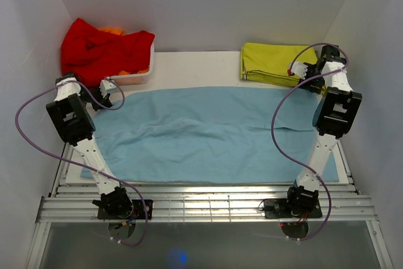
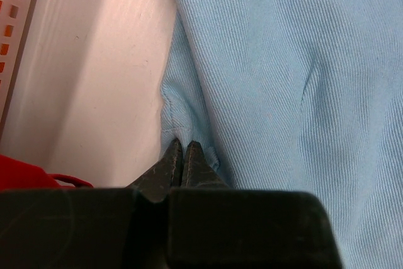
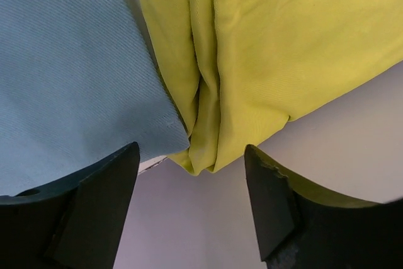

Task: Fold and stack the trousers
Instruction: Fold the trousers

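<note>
Left gripper [image 2: 182, 154]: jaws closed, tips pinched on bunched edge of trousers [image 1: 208, 137] at far-left corner, near basket [image 1: 135, 80] holding red garment [image 1: 101, 48]. How much cloth was caught between tips could not be made out.
Trousers were spread flat across table [image 1: 195, 64], between both arms. Long axis ran left to right; waist end could not be told. Near-right corner was visible just to the right of right arm.
Right gripper [image 3: 189, 200]: jaws held wide apart, nothing gripped, poised over far-right corner of trousers, just beside folded yellow-green garment [image 3: 283, 48].
</note>
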